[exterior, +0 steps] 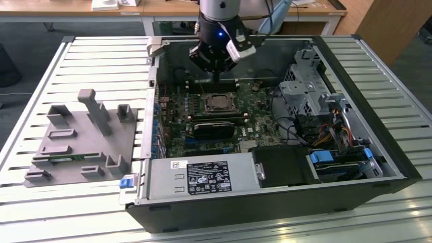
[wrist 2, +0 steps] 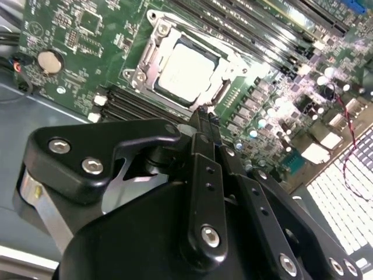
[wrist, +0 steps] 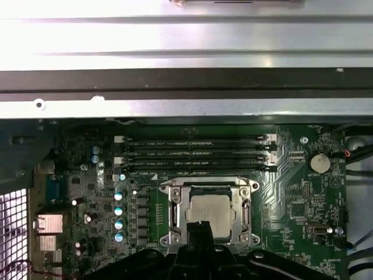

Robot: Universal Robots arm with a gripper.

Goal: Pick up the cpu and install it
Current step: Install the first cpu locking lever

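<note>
1. Exterior view: your gripper hangs inside the open computer case, upper centre of frame, with the cpu seated in its socket directly below the tips.
2. Second wrist view: the fingertips look pressed together with nothing between them, and the cpu lies just beyond, toward upper centre.
3. First wrist view: the cpu sits square in the socket frame, lower centre, below the memory slots.

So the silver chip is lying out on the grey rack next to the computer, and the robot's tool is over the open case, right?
Not quite. The silver chip sits in its metal socket frame on the green board inside the case, as both wrist views show. The tool is indeed over the open case, in the exterior view.
</note>
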